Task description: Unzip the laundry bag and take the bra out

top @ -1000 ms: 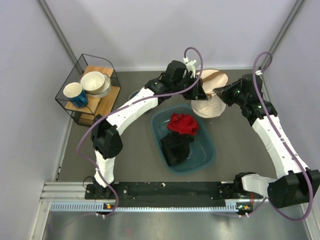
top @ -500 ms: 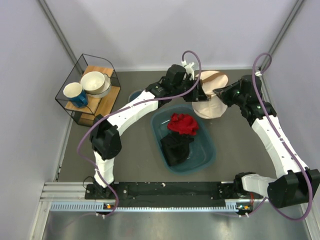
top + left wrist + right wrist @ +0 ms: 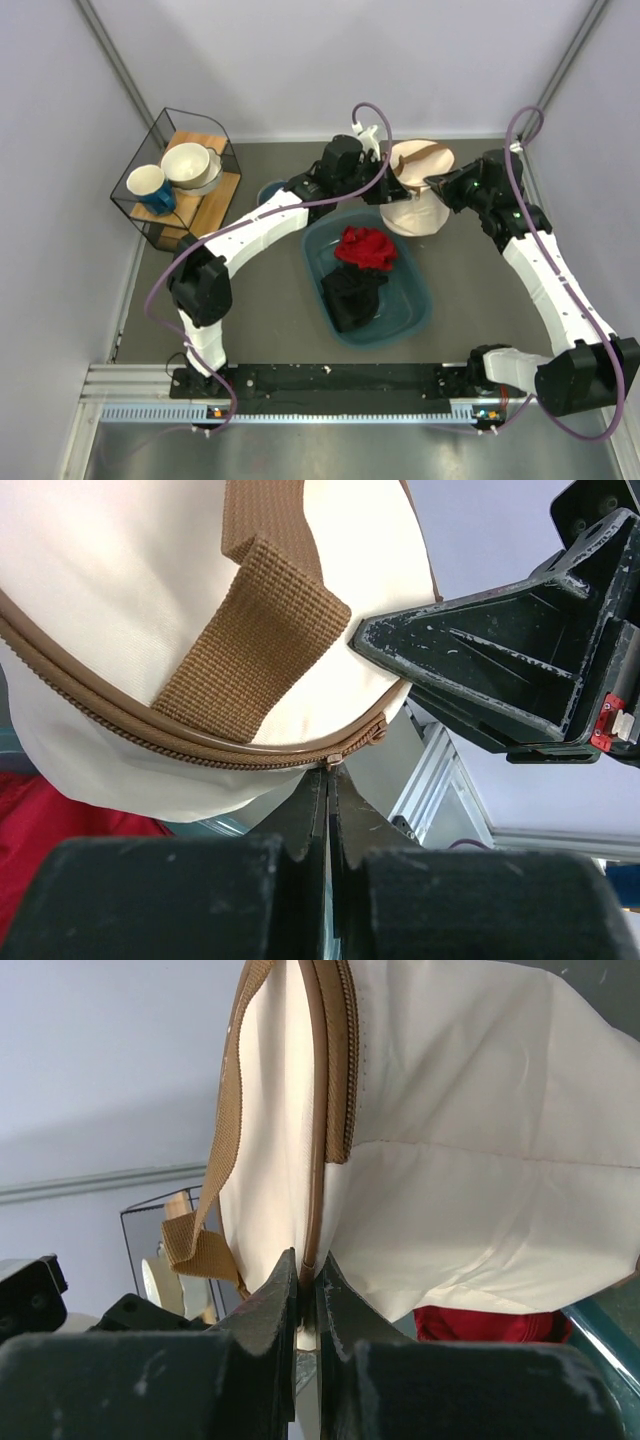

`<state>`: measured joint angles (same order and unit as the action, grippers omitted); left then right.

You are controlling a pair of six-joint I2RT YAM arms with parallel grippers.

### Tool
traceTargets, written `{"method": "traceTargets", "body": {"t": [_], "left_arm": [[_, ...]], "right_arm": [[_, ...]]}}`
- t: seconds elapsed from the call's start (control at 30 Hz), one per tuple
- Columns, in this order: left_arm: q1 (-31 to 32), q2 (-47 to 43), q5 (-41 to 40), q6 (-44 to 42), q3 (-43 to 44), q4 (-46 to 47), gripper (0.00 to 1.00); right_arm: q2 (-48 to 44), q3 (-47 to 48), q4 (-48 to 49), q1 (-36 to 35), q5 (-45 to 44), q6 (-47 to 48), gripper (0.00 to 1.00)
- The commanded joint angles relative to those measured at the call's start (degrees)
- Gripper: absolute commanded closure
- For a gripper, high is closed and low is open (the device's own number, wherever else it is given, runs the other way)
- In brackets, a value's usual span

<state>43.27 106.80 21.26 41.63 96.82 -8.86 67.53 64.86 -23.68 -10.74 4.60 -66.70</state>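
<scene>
The cream laundry bag (image 3: 420, 205) hangs between both grippers above the far edge of the teal tub. My left gripper (image 3: 388, 192) is shut on the small metal zipper pull (image 3: 332, 762) at the end of the brown zipper band (image 3: 180, 742); the zipper looks closed along the visible stretch. My right gripper (image 3: 432, 186) is shut on the bag's brown rim piping (image 3: 318, 1160), and also shows in the left wrist view (image 3: 480, 670). A brown webbing handle (image 3: 255, 630) lies across the bag's face. The bra is hidden.
A teal plastic tub (image 3: 412, 312) below the bag holds a red cloth (image 3: 365, 247) and a black cloth (image 3: 352, 290). A wire rack (image 3: 150, 215) at the back left holds a blue mug (image 3: 150, 188) and bowls (image 3: 190, 165). A blue dish (image 3: 268, 190) sits under my left arm.
My left arm has swung a little to the left, and its gripper has closed on the zipper pull. The right arm holds still.
</scene>
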Motion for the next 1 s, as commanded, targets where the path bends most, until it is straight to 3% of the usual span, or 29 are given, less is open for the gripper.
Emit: {"method": "traceTargets", "body": {"t": [0.0, 0.23, 0.4, 0.67, 0.9, 0.97], "left_arm": [[-2.0, -3.8, -2.6, 1.1, -1.9, 5.2, 1.00], [-5.7, -5.9, -4.1, -2.2, -3.4, 0.5, 1.00], [-11.8, -6.2, 0.5, -2.6, -3.7, 1.0, 1.00], [-13.2, -0.4, 9.9, -5.9, 5.4, -2.0, 1.00], [-9.6, 2.4, 12.0, -6.4, 10.1, -3.2, 1.00], [-8.4, 4.3, 11.5, -5.6, 11.7, -3.4, 1.00]], "right_arm": [[-2.4, -0.1, 2.1, -0.2, 1.7, 0.0, 1.00], [-2.7, -0.3, 2.1, 3.5, 5.8, 6.6, 1.00], [-1.7, 1.6, 2.1, 8.2, 18.0, 15.3, 1.00], [7.1, 8.7, 0.2, 9.3, 38.3, 29.9, 1.00], [17.8, 22.7, -5.0, 14.4, 29.8, 33.2, 1.00], [20.5, 26.2, -7.2, 14.9, 26.5, 32.9, 0.76]]}}
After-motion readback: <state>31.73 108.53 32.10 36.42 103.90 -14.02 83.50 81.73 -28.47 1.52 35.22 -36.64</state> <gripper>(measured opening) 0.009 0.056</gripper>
